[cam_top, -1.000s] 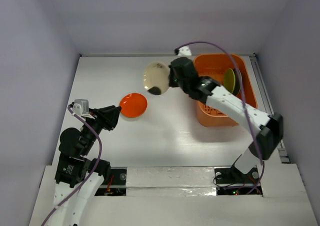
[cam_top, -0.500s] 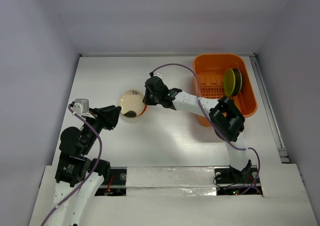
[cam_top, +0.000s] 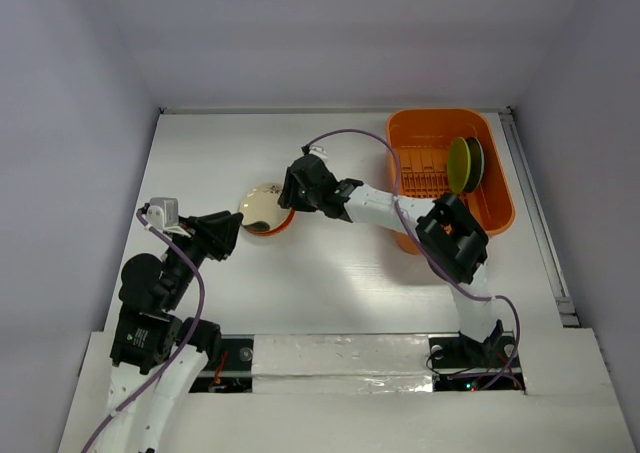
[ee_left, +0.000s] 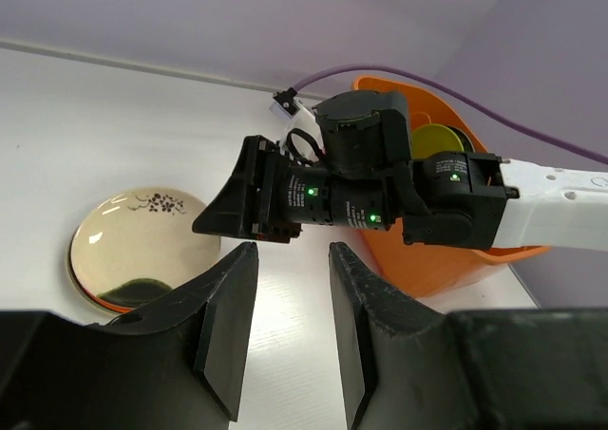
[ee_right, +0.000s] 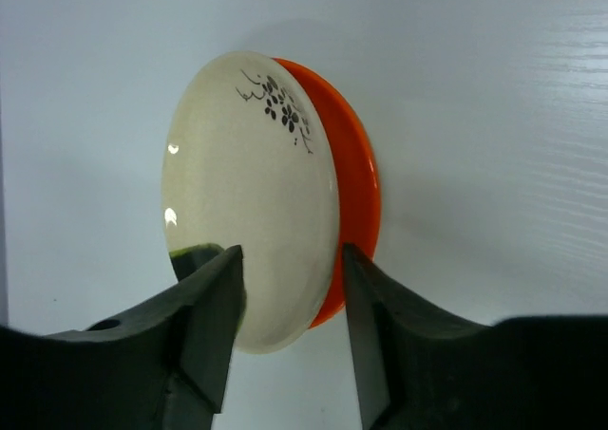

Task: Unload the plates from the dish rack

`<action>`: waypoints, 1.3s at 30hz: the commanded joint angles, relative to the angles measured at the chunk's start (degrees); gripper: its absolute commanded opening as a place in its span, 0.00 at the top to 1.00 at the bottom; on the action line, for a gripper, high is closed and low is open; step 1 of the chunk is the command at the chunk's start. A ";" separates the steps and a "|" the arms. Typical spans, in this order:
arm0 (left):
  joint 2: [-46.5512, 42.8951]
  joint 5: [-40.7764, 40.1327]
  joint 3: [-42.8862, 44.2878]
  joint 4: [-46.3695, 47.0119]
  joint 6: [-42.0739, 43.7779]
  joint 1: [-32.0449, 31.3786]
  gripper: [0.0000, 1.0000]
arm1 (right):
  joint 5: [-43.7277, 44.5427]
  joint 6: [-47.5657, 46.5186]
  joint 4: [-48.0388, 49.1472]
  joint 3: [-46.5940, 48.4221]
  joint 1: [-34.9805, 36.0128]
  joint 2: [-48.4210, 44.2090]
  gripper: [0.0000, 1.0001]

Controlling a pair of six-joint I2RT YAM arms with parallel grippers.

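Note:
A cream plate (cam_top: 260, 205) (ee_right: 247, 202) with a dark flower sprig lies on top of a red-orange plate (ee_right: 359, 197) (cam_top: 281, 223) on the table, left of centre. My right gripper (cam_top: 288, 198) (ee_right: 290, 267) is open, and its fingers straddle the near edge of the two stacked plates without pinching them. The orange dish rack (cam_top: 405, 138) (ee_left: 446, 264) stands at the back right with a yellow-green plate (cam_top: 459, 164) (ee_left: 435, 143) upright in it and a darker plate (cam_top: 476, 161) right behind that. My left gripper (cam_top: 228, 231) (ee_left: 293, 252) hovers open and empty just left of the stack.
The right arm (cam_top: 400, 208) stretches across the middle of the table from the rack side. Purple-grey walls enclose the white table (cam_top: 340, 273) on three sides. A purple cable (cam_top: 350, 133) loops above the right arm.
My right arm swung left from beside the rack, lowered the cream plate onto the red-orange plate, and its jaws opened off it. The left arm stayed still.

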 commanded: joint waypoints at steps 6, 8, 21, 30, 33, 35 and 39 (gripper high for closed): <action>0.34 0.18 0.19 1.92 -0.03 0.08 0.67 | 8.58 -4.82 -2.88 -3.59 0.12 -10.08 0.41; 0.16 0.09 0.19 2.01 -0.03 0.08 0.67 | 12.07 -6.66 -6.90 -3.16 0.12 -12.36 0.41; -1.68 1.15 -0.16 2.63 -0.20 0.08 0.67 | 37.23 -19.05 -22.83 -17.13 -23.84 -39.07 0.92; -3.09 0.27 -0.07 2.28 -0.20 -2.47 0.67 | 38.29 -25.83 -32.06 -6.59 -33.19 -29.16 0.62; -3.44 0.09 -0.07 2.19 -0.29 -3.60 0.67 | 38.55 -27.15 -34.43 -3.61 -35.03 -24.68 0.57; -3.62 -0.52 0.01 2.01 -0.29 -3.61 0.66 | 38.65 -28.46 -34.97 -2.72 -35.65 -22.22 0.57; -3.71 -0.70 0.02 1.84 -0.29 -4.14 0.66 | 39.17 -29.87 -35.32 -0.52 -36.18 -19.67 0.57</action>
